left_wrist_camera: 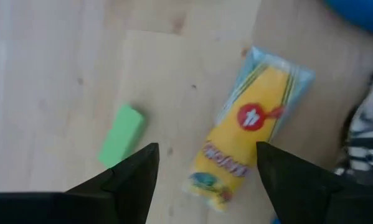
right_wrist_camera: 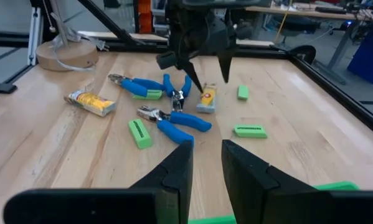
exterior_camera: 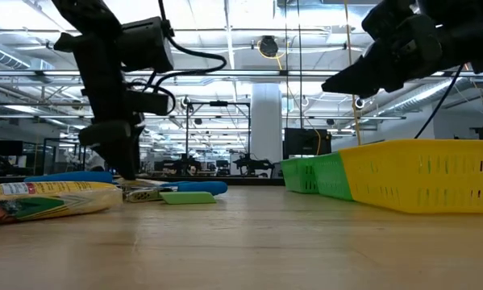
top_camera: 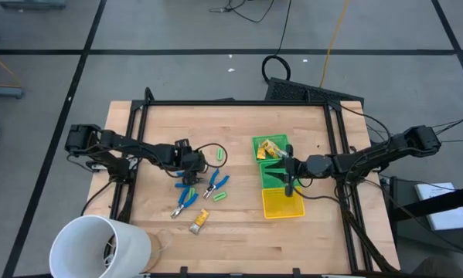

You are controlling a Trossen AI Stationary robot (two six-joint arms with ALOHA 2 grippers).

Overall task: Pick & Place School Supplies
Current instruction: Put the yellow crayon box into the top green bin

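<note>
My left gripper [top_camera: 188,166] hangs open, fingers pointing down, just above a yellow wrapped block [left_wrist_camera: 245,130]. Its fingertips stand on either side of the block's end without touching it. This also shows in the right wrist view, where the left gripper [right_wrist_camera: 208,78] is over the block [right_wrist_camera: 207,99]. A green piece [left_wrist_camera: 121,135] lies beside it. Three blue-handled pliers [top_camera: 214,184] [top_camera: 186,197], more green pieces [top_camera: 219,155] [top_camera: 218,196] and a second yellow block [top_camera: 199,220] lie flat on the table. My right gripper [top_camera: 289,185] is nearly closed above the bins.
A green bin [top_camera: 271,158] with yellow items inside, another green bin and a yellow bin [top_camera: 281,205] sit side by side right of centre. A large white cup [top_camera: 100,247] lies at the table's near left corner. A black frame [top_camera: 231,103] edges the table.
</note>
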